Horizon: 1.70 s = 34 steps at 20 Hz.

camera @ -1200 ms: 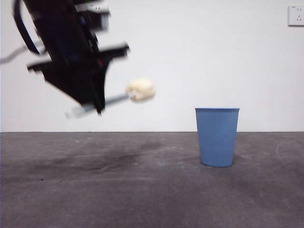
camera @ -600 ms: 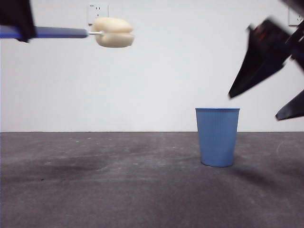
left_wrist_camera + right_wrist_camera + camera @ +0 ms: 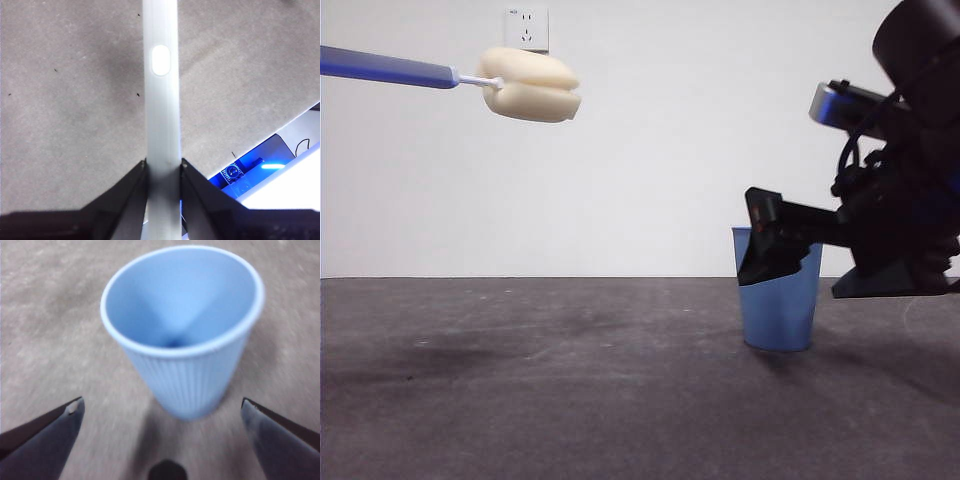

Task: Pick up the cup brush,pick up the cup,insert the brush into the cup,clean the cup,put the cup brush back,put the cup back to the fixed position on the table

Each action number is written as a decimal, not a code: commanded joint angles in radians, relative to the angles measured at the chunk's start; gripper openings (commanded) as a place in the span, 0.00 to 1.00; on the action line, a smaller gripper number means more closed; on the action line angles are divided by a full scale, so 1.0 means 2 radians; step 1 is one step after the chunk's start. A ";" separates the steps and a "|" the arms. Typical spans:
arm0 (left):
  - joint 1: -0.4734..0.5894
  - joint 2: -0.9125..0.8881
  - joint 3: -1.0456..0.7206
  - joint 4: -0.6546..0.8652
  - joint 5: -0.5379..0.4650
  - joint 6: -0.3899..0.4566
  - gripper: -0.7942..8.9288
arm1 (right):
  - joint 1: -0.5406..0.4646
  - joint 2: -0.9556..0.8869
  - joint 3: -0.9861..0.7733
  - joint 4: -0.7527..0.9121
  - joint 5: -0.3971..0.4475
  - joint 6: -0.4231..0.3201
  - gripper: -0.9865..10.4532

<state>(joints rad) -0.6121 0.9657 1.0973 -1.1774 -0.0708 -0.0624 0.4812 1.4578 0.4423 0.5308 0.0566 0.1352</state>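
we see a plain white wall at the back, with a white power socket mounted high on it. in the left wrist view, a dark device with blue lights shows off to one side.

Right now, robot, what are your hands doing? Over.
Left gripper shut on cup brush, held high. Right gripper open at cup. Nothing blocking.

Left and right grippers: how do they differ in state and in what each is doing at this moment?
The left gripper is shut on the cup brush, holding it high above the table, roughly level; the right gripper is open and empty. The left is far from the cup; the right sits low beside it, its jaws spread either side without touching. Both have black jaws.
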 commanded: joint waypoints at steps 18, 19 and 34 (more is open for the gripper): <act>-0.002 -0.001 -0.005 0.012 -0.001 0.005 0.07 | -0.030 0.134 0.011 0.203 -0.030 -0.012 0.07; -0.002 -0.001 -0.005 0.012 -0.001 0.007 0.07 | -0.029 0.133 0.011 0.199 -0.032 -0.012 0.07; -0.012 0.069 -0.005 0.029 0.040 0.172 0.07 | 0.089 -0.108 0.160 -0.418 0.156 -0.318 0.07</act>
<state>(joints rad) -0.6312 1.1027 1.0973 -1.1267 -0.0029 0.2401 0.6544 1.2388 0.7582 -0.3035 0.3592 -0.4118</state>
